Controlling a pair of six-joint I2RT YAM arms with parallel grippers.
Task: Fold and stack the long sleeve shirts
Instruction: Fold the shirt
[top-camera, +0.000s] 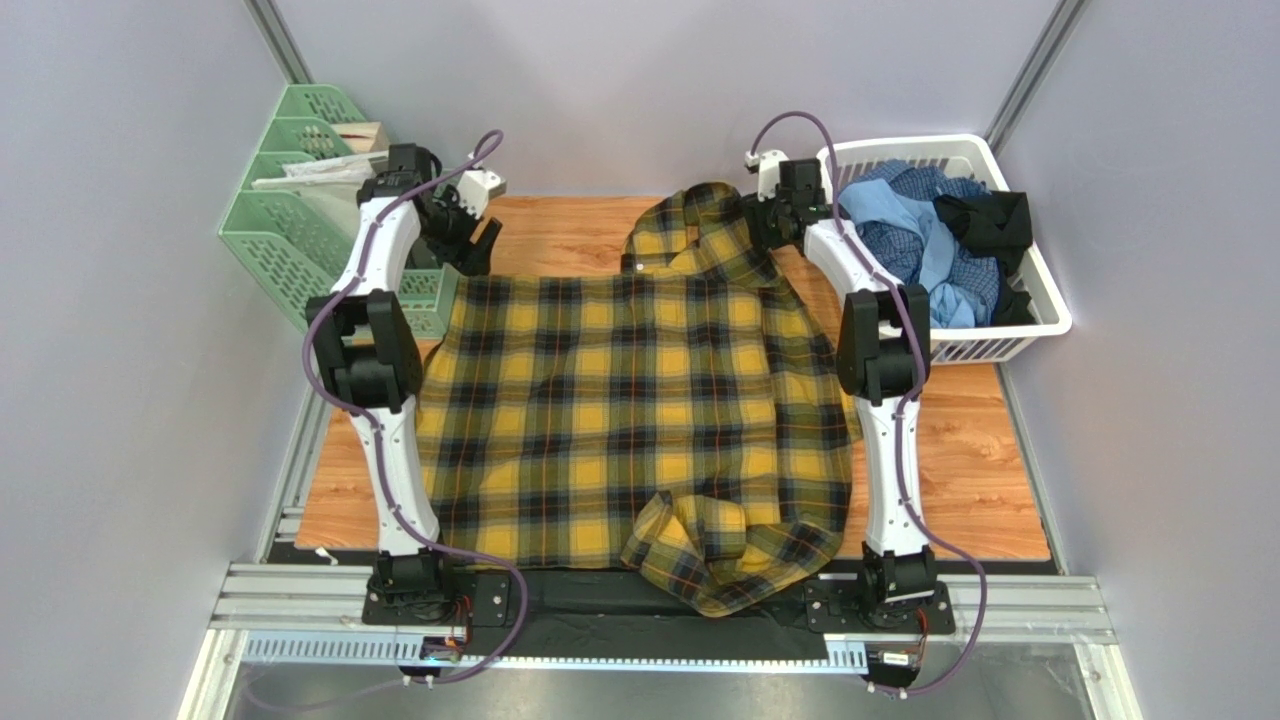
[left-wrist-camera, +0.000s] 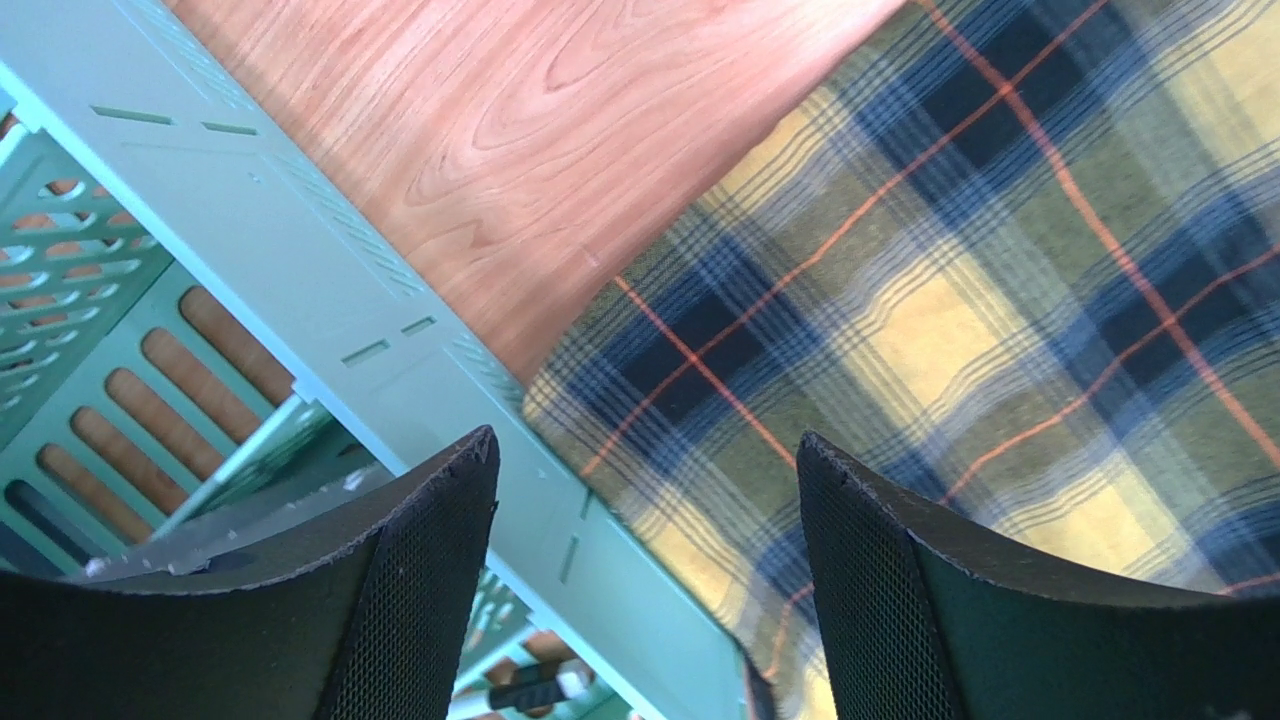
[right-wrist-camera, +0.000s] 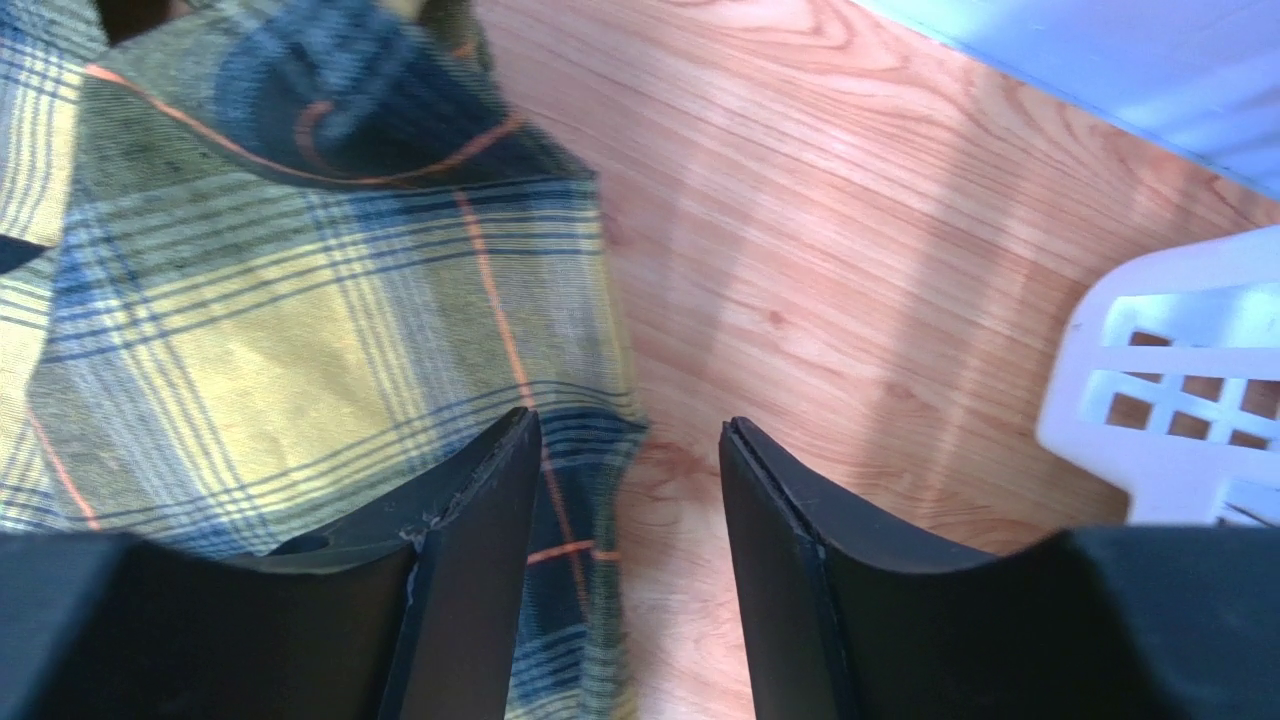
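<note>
A: Where's the plaid shirt (top-camera: 631, 405)?
B: Spread flat on the table (top-camera: 992, 480). One sleeve bunched at 12, the other at 6.
A: And the left gripper (left-wrist-camera: 646, 450)?
B: Fingers spread wide, holding nothing, over the shirt's 10 o'clock corner beside the green tray (top-camera: 286, 225).
A: And the right gripper (right-wrist-camera: 628, 428)?
B: Parted, empty, at the cloth edge near 1. The other shirts (top-camera: 917, 225) are heaped in the white basket (top-camera: 977, 348) at 2.
</note>
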